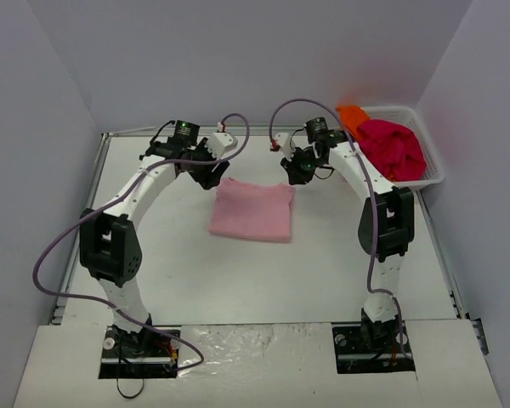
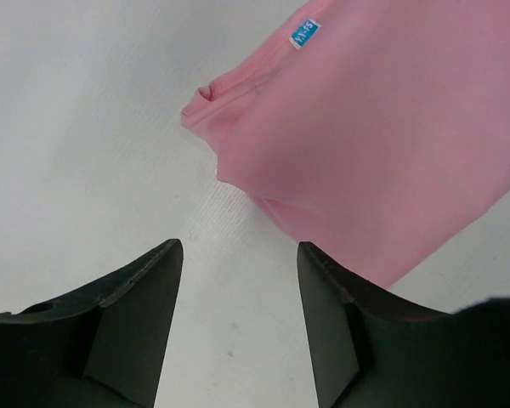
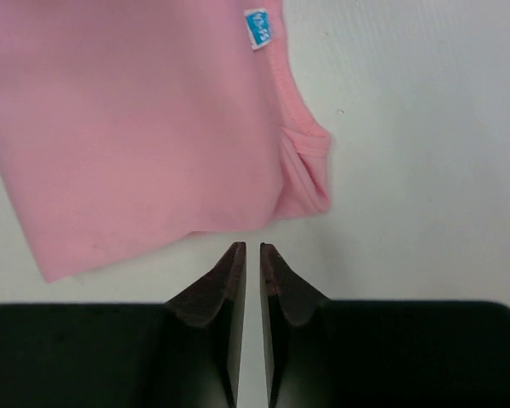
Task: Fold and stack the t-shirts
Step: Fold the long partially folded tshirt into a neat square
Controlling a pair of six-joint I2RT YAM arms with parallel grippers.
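Note:
A light pink t-shirt [image 1: 253, 211] lies folded into a flat rectangle in the middle of the table. Its small neck label [image 2: 304, 34] faces the far edge and also shows in the right wrist view [image 3: 257, 28]. My left gripper [image 1: 211, 174] hovers just beyond the shirt's far left corner, open, with only bare table between its fingers [image 2: 238, 244]. My right gripper [image 1: 299, 167] is just off the far right corner [image 3: 252, 245]. Its fingers stand a narrow slit apart and hold nothing. The pink cloth [image 3: 144, 127] lies free of both grippers.
A white mesh basket [image 1: 433, 174] stands at the back right, holding a crumpled magenta-red t-shirt [image 1: 391, 149] and an orange one [image 1: 351, 113] at its far corner. Grey walls close in the table on three sides.

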